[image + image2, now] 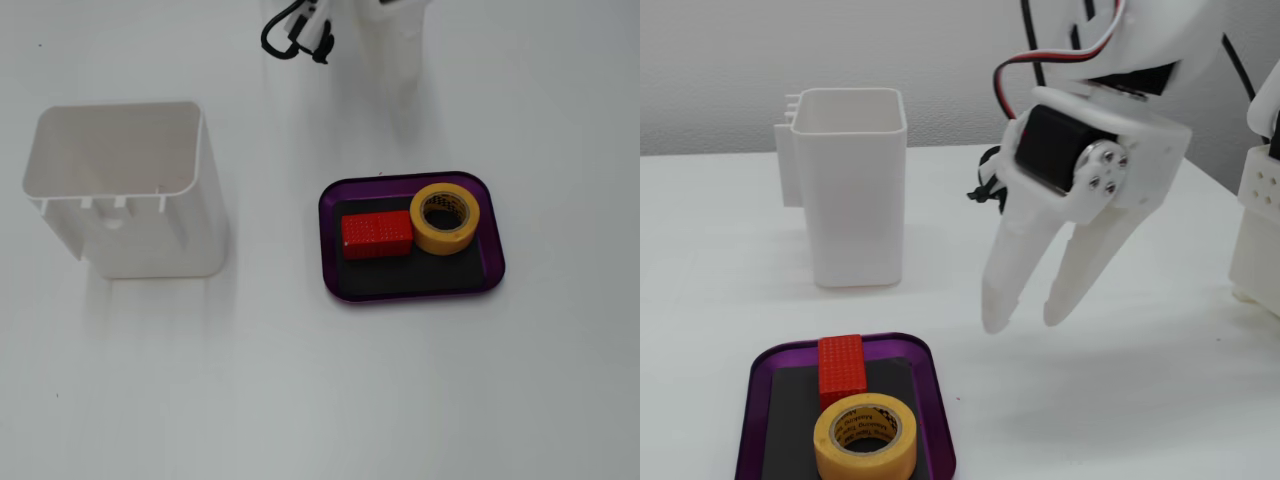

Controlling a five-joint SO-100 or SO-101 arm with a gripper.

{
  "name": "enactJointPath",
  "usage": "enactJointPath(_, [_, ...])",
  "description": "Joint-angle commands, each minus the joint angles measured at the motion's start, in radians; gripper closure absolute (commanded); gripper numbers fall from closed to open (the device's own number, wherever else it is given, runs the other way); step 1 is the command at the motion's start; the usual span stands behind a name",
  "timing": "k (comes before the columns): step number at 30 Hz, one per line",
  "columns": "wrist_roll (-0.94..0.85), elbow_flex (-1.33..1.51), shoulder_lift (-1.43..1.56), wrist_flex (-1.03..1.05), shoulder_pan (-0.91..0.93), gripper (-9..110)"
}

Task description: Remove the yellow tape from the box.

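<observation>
Purple rim and black floor mark the box (412, 290), which sits right of centre in one fixed view and at the lower left of the frame in the other (937, 420). Two things lie on its floor: the yellow tape (444, 218), flat on its side with the dark patterned core facing up, in the upper right part of the box as seen from above, and a red block (376, 234) just to its left — the two look to be touching or very nearly so. In the lower-angled fixed view the yellow tape (866, 438) is nearest the camera and the red block (841, 368) lies behind it, against the far rim. A tall white container (124, 187) stands upright on the white counter (320, 400), well apart from the box, in the left half of the frame from above; its open mouth shows nothing inside. In the lower-angled fixed view it (848, 198) stands behind the box. The gripper (1025, 312) hangs over bare counter right of centre in that view, its white jaws pointing down, parted and grasping nothing — clear of both the box and the tape. From above only the arm's blurred white shape and a loop of black cable (292, 33) show at the top edge.
</observation>
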Motion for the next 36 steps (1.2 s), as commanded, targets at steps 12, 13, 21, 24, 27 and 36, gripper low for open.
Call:
enactJointPath(12, [-0.002, -0.382, -0.354, -0.009, -0.011, 86])
enactJointPath(13, [-0.002, -0.397, -0.364, -0.009, -0.011, 86])
enactJointPath(21, [-0.006, -0.492, -0.485, -0.011, -0.011, 86])
enactJointPath(24, [-0.005, -0.511, -0.525, -0.011, -0.011, 86])
enactJointPath(27, [-0.005, -0.532, -0.555, -0.011, -0.011, 87])
enactJointPath(36, [-0.005, -0.575, -0.611, -0.012, -0.011, 87])
